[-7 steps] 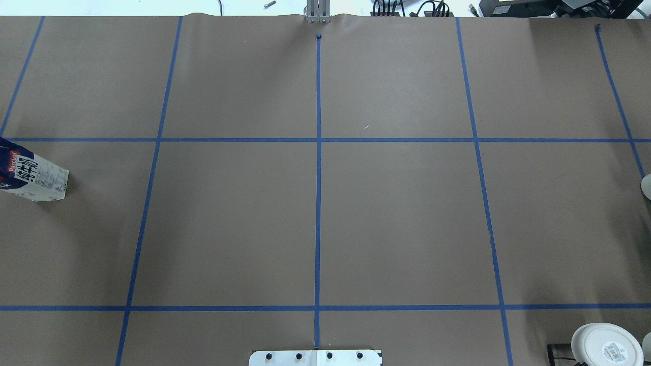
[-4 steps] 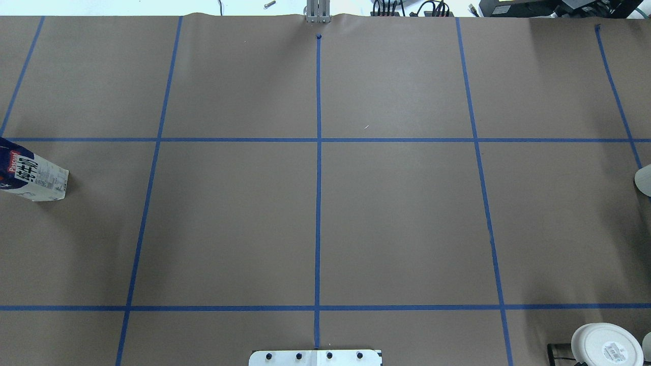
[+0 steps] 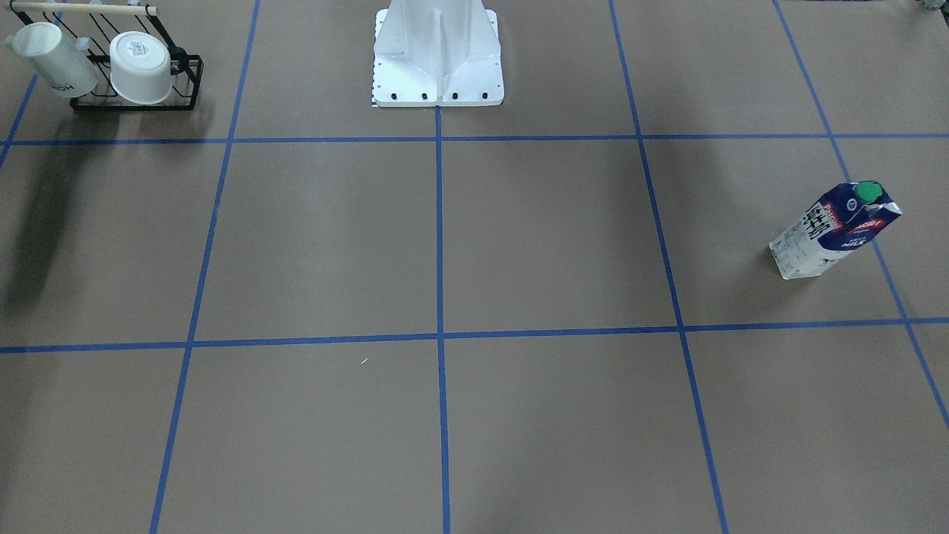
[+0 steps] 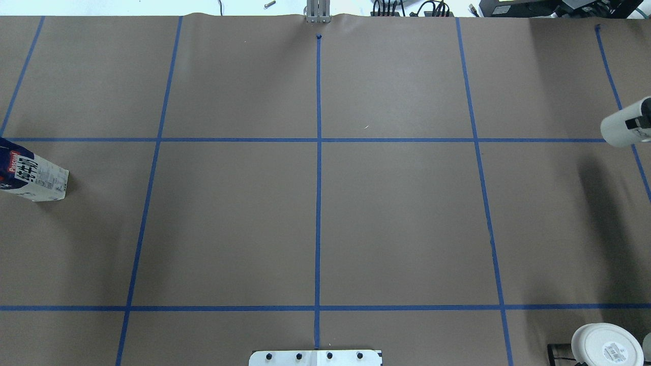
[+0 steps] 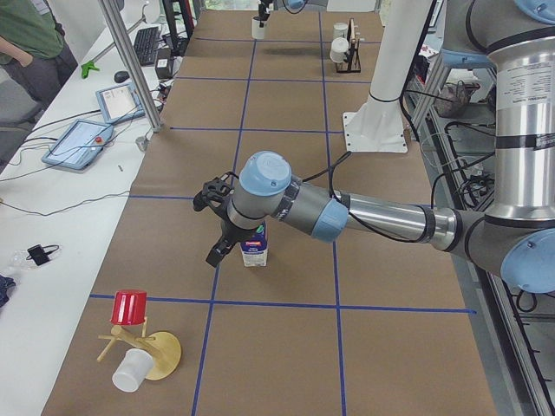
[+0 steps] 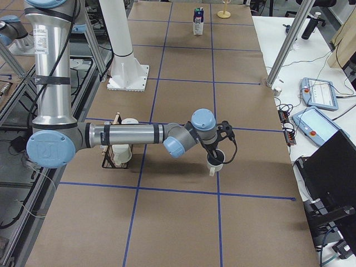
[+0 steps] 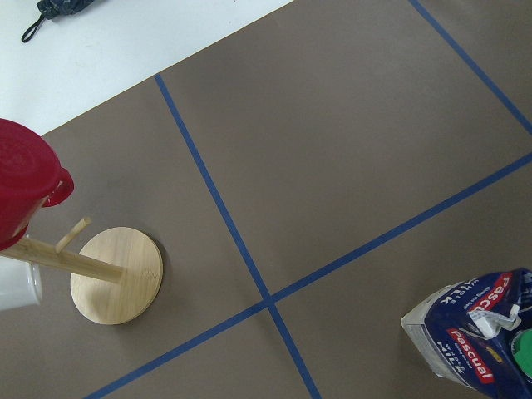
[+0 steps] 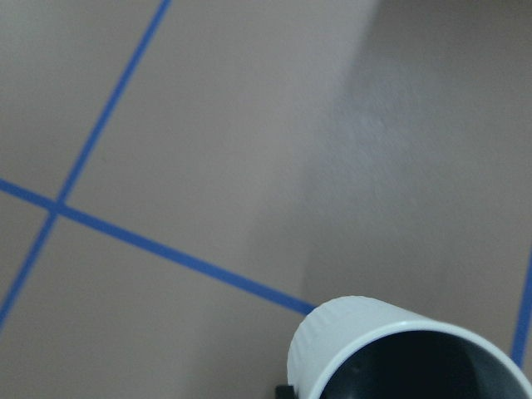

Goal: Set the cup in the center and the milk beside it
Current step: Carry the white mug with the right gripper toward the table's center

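The cup is a white mug, held in the air at the right edge of the overhead view, roughly upright. My right gripper is shut on its wall; one dark finger shows across it. The cup's rim fills the bottom of the right wrist view. The milk stands upright at the table's left edge, also in the front view. My left gripper hovers right beside the milk; it is open. The center is bare brown paper.
A black wire rack with two other white cups stands by the robot's right side; one cup's labelled base shows in the overhead view. A wooden mug tree with a red cup stands near the milk. The robot's white base stands at mid-table.
The cup has come further into the overhead view at the right edge and moved toward the table's far side, now larger. The milk has not moved.
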`<state>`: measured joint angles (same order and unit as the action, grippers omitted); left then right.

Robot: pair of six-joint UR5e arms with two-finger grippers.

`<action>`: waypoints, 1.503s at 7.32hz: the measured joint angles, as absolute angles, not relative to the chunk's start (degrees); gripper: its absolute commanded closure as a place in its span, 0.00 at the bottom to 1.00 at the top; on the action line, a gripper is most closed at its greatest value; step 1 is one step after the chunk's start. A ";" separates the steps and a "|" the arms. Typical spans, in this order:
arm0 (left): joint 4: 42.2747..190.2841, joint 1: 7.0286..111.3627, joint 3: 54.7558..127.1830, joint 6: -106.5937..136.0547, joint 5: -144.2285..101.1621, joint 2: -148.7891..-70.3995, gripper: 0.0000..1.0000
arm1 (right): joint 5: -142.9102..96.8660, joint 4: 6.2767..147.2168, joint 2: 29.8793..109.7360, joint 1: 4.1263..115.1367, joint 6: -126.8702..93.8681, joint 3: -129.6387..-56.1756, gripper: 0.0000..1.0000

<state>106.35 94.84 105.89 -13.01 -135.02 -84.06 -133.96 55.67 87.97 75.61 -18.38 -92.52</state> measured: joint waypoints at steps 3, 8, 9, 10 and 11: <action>106.35 94.83 105.41 -13.01 -135.37 -83.89 0.01 | -128.18 59.13 76.16 64.19 -38.36 -95.65 1.00; 106.37 94.81 104.89 -13.26 -135.44 -83.19 0.01 | -105.56 95.27 52.21 36.87 -60.47 -100.57 1.00; 106.36 94.78 104.74 -13.25 -135.44 -83.14 0.01 | -103.33 99.45 48.02 32.93 -63.98 -98.21 1.00; 106.37 94.76 104.62 -13.24 -135.44 -82.91 0.01 | -101.58 101.34 45.46 29.98 -66.12 -96.09 1.00; 106.49 94.75 104.58 -13.25 -135.44 -82.57 0.01 | -100.47 101.95 44.19 27.95 -67.14 -94.94 1.00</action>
